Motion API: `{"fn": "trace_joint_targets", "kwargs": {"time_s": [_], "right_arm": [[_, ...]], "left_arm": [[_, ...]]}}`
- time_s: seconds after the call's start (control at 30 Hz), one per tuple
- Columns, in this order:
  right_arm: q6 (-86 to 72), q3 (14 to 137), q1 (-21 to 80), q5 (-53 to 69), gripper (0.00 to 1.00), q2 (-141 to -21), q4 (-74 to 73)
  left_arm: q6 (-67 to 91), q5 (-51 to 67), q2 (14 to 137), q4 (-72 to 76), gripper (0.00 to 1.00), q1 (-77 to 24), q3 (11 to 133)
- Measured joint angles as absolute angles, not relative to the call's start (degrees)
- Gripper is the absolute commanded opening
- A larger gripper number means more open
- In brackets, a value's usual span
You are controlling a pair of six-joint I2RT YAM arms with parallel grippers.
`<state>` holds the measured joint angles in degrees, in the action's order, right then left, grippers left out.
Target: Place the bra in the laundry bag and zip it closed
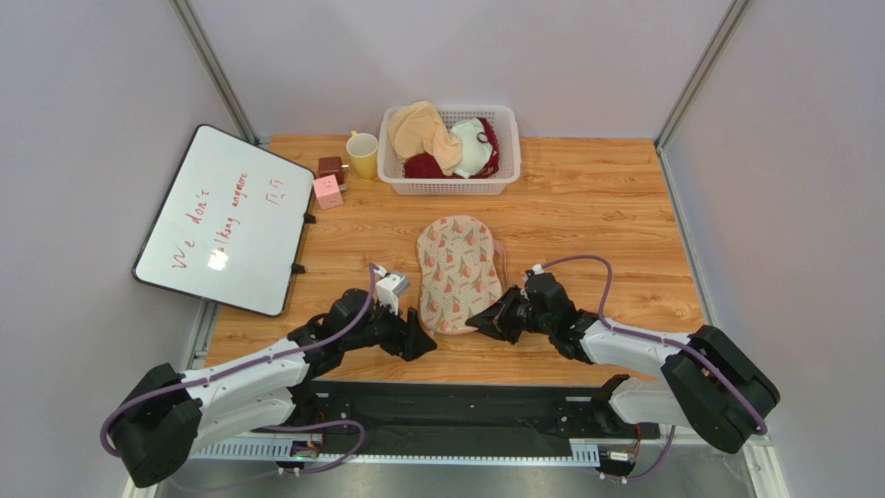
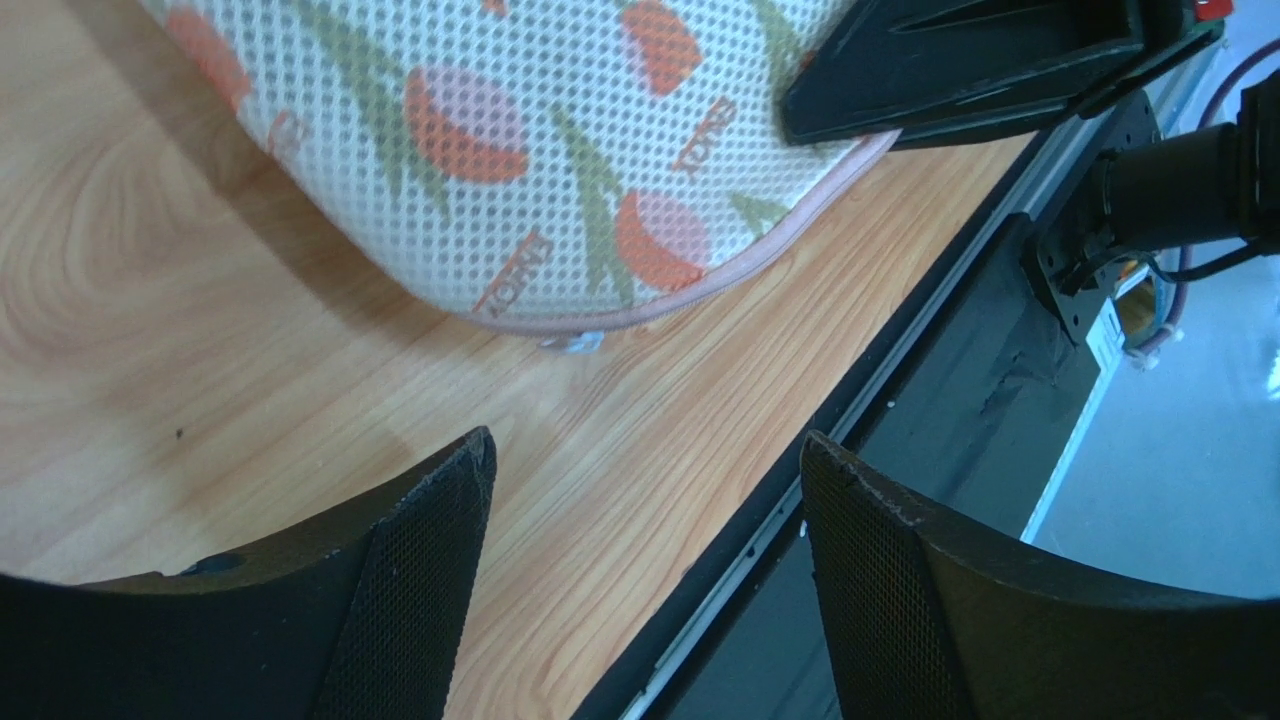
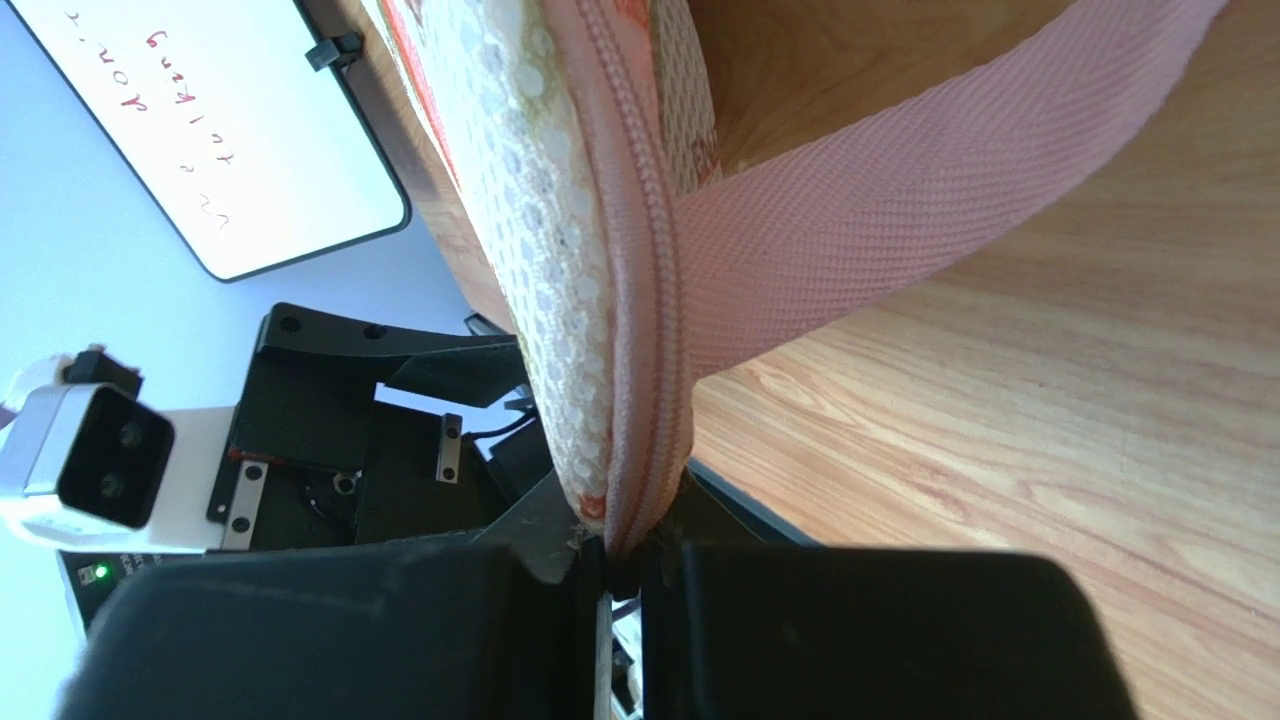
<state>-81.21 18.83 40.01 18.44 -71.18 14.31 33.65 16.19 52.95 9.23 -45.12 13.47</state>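
The laundry bag (image 1: 458, 272), cream with pink-red prints, lies at the table's middle, its near end held up off the table. My right gripper (image 1: 482, 323) is shut on the pink zipper edging (image 3: 639, 345) at its near end; the right wrist view shows my right gripper (image 3: 616, 548) pinching that edge, with a pink strap (image 3: 932, 195) beside it. My left gripper (image 1: 420, 343) is open and empty just left of the bag's near end. In the left wrist view my left gripper (image 2: 646, 450) is over bare wood, with the bag (image 2: 496, 135) ahead. The grey bra is out of view.
A white slatted basket (image 1: 450, 185) at the back holds a beige cloth, a pale mint cloth and a dark-red cloth. A yellow cup (image 1: 363, 156), small cubes (image 1: 327, 191) and a whiteboard (image 1: 223, 218) stand at the left. The table's near edge (image 2: 842, 405) is close.
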Motion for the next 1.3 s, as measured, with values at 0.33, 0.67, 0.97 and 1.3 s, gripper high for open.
{"fn": "trace_joint_targets", "kwargs": {"time_s": [0.33,0.67,0.97,1.3], "right_arm": [[-83.09,19.55,36.77,22.92,0.00,-67.68,12.67],[-86.96,19.68,35.53,25.58,0.00,-67.64,14.02],[-89.78,19.66,35.48,26.72,0.00,-66.02,15.35],[-90.21,19.00,35.44,27.18,0.00,-64.62,15.73]], "left_arm": [[29.19,12.69,63.05,11.73,0.68,-48.40,20.25],[30.17,9.52,61.82,14.13,0.69,-50.22,18.37],[31.75,8.91,63.79,19.46,0.69,-50.24,18.35],[31.97,6.26,61.93,20.27,0.24,-50.24,18.35]]}}
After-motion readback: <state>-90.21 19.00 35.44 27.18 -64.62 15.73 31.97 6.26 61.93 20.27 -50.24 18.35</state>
